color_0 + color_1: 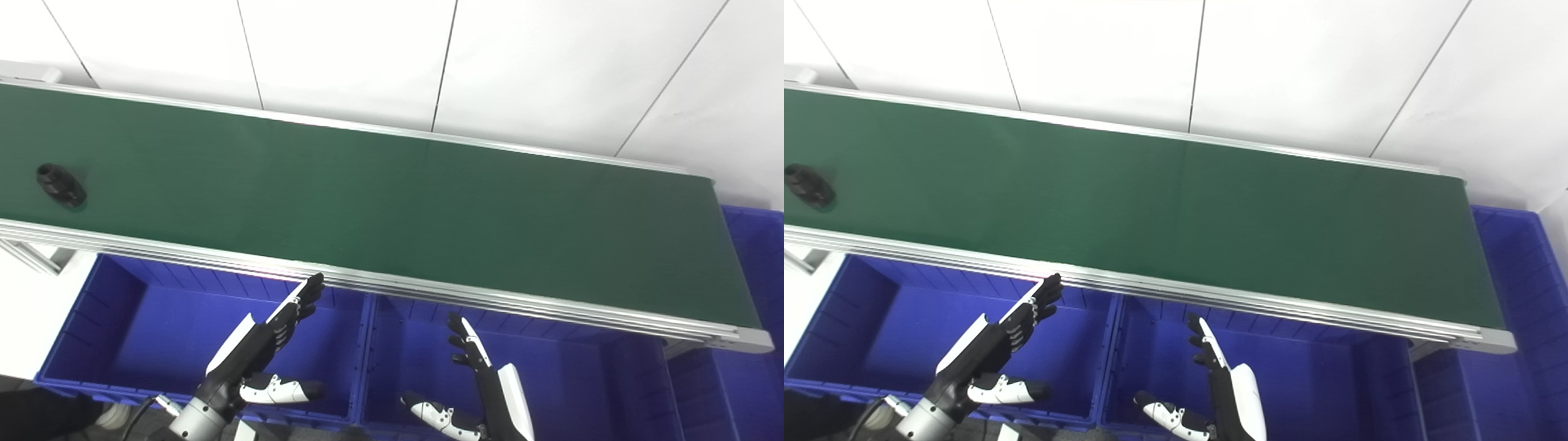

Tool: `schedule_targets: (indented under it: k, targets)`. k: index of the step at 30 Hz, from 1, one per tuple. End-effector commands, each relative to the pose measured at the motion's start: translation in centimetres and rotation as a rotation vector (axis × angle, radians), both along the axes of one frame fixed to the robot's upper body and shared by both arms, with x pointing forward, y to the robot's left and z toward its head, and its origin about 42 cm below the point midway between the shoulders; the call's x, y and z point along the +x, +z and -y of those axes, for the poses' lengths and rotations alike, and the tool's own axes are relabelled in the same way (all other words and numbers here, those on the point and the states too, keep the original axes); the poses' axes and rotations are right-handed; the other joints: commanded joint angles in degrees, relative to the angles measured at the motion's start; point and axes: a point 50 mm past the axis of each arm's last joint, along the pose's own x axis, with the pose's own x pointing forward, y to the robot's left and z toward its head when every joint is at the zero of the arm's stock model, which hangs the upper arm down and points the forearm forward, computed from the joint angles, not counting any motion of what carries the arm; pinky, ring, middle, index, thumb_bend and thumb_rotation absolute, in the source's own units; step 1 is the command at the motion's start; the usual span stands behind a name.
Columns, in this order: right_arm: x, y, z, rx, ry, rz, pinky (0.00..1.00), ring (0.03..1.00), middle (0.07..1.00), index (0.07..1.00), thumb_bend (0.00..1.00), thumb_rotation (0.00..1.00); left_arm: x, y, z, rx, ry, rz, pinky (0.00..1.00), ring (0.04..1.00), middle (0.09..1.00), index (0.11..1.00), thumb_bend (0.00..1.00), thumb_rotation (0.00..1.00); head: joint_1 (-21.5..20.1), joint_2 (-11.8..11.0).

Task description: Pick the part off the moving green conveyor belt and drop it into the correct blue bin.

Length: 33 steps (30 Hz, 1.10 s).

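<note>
Part (60, 184): black, far left on the green belt (392, 208), well apart from both hands. Left hand (263, 349) and right hand (484, 380): fingers spread, empty, over the blue bins (92, 312). Step: waiting. Next: likely a left-hand reach timed to the part

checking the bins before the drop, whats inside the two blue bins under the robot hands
Both the left bin and right bin show bare blue floors. The belt covers their far edges, and the robot hands hide a little.
</note>
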Motion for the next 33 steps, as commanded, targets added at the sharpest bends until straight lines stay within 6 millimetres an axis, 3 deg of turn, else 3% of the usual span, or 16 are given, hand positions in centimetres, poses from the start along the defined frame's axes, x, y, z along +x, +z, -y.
schedule_targets:
  k: [1,33]
  targets:
    - [0.41,0.76,-1.2,0.047,0.005,0.057,0.78,0.867,0.908,0.935,0.72,0.25,0.22,0.54,-0.12,-0.016,-0.007,0.053,0.99,1.0,1.0,1.0,0.73,0.47,0.16,-0.2]
    - [0.49,0.44,-1.21,0.041,0.008,0.057,0.76,0.864,0.907,0.939,0.72,0.24,0.03,-0.05,-0.18,-0.027,-0.007,0.052,1.0,1.0,1.0,1.0,0.75,0.5,0.47,-1.13]
